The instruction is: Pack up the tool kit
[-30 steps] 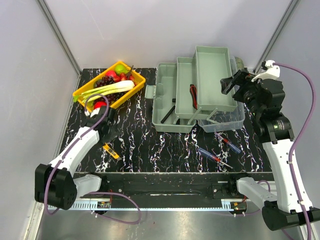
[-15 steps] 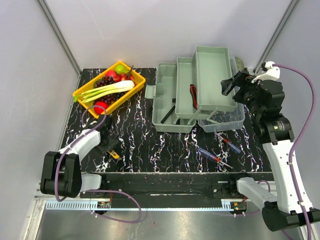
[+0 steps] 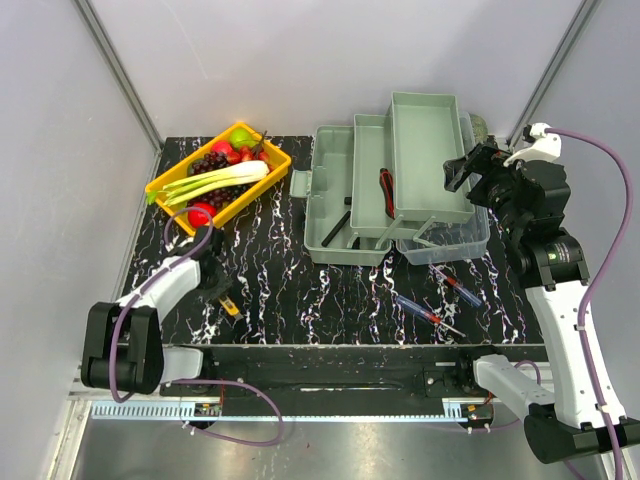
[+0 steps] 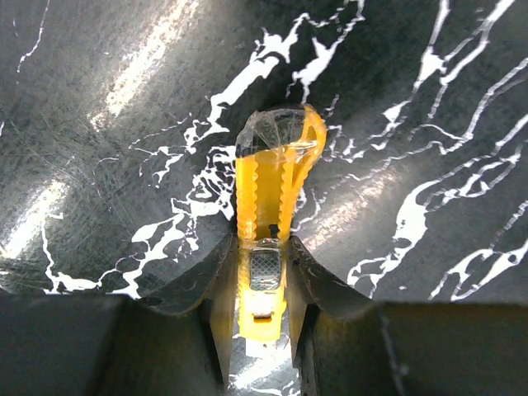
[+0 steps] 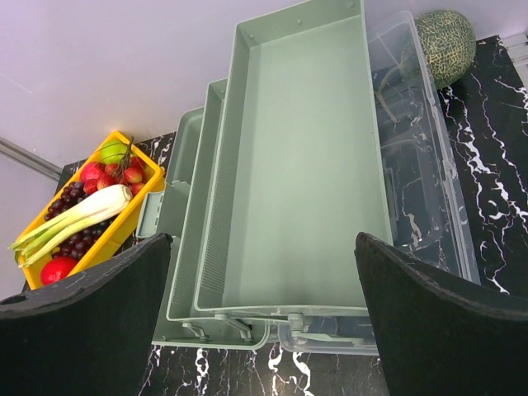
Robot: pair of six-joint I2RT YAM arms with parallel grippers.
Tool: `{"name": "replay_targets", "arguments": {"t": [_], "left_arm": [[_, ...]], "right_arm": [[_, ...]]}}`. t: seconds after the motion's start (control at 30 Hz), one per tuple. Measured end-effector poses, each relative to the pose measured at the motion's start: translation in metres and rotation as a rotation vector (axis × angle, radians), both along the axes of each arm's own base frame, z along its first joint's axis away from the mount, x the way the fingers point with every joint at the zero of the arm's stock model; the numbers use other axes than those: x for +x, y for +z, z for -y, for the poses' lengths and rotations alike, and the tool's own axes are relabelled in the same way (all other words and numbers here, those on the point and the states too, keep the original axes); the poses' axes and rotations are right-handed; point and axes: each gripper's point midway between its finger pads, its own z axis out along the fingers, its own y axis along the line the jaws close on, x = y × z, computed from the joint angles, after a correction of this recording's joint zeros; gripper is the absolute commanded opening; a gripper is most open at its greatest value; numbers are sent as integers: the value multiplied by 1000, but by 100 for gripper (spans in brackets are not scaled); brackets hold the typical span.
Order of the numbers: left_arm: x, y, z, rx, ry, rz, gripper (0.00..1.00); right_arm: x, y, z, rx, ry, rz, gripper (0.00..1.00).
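Clenches a ribbed yellow plastic cutter (image 4: 268, 186) between the dark fingers (image 4: 194, 285) of the left end effector (image 4: 262, 247), low and pitched down near the front-left corner of the glossy, white-veined black worktop (image 3: 300, 290), the cutter's clear rounded tip jutting forward. Has two slim red-and-blue screwdrivers (image 3: 415, 307) lying loose toward the front-right edge. Holds the right end effector (image 5: 262, 239) spread wide, grasping nothing, above the matte pale grey-green plastic toolbox (image 3: 335, 215) at the back-right, rectangular trays (image 5: 305, 148) fanned open beside the translucent lid (image 5: 417, 148).
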Motion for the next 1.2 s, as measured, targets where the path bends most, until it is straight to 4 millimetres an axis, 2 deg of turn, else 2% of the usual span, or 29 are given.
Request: {"name": "replay_targets", "arguments": {"t": [0.13,0.27,0.4,0.57,0.6,0.73,0.9,1.0,1.1,1.2], "left_arm": [[11,19,2,-3,-31,48,15],[40,61,14,-11,-84,178,16],[72,112,43,-37,-192,319,17],[110,174,100,-103,-383,457,17],[121,187,117,-129,-431,490,18],[151,223,174,-230,-586,578,19],[176,255,239,-357,-750,663,19],[180,269,275,-457,-834,700,20],[183,281,306,-552,-899,737,20],[188,290,328,-617,-933,761,21]], "right_arm": [[0,0,0,-3,0,0,98],[1,-1,0,-4,0,-2,98],[2,-3,0,-8,-3,-8,98],[3,-3,3,-15,-17,-8,98],[3,-3,3,-16,-18,-8,98],[2,-1,5,-22,-22,-1,98],[-3,4,9,-29,-38,16,98],[-7,8,9,-17,-40,28,97],[-12,8,4,29,-19,28,95],[-18,-4,-7,92,22,-1,93]]}}
